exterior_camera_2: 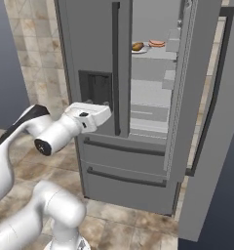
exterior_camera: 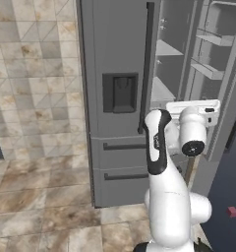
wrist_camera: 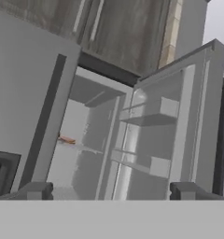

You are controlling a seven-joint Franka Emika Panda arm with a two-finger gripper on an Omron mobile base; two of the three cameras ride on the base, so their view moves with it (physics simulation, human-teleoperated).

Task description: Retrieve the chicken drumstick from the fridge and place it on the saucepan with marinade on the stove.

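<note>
The chicken drumstick (exterior_camera_2: 137,47) is lying on a white plate (exterior_camera_2: 141,50) on an upper shelf (exterior_camera_2: 150,53) inside the fridge (exterior_camera_2: 94,44), at about one o'clock from the gripper in the right base view, well apart from it and deep in the compartment. Just beside it on the same shelf, toward three o'clock, a flat reddish item (exterior_camera_2: 157,43) is resting; what it is cannot be told.

Nearest to the cameras, the white arm is rising from the base and bending forward, its wrist hanging in front of the fridge's lower left door at about the height of the dispenser panel (exterior_camera_2: 95,88). The gripper (wrist_camera: 112,191) is standing with its fingers (wrist_camera: 37,190) spread wide, nothing between them, pointing into the open right half of the fridge.

Beyond the gripper, the left door is sitting closed with its long dark handle (exterior_camera_2: 116,68) running vertically, and two drawers (exterior_camera_2: 124,166) are lying below it. The right door (exterior_camera_2: 214,122) is swinging wide open toward three o'clock, its inner bins (wrist_camera: 149,112) showing. In the hand view a small orange-tan shape (wrist_camera: 66,139) is showing on a shelf at about nine o'clock of the open compartment, too small to tell apart further.
</note>
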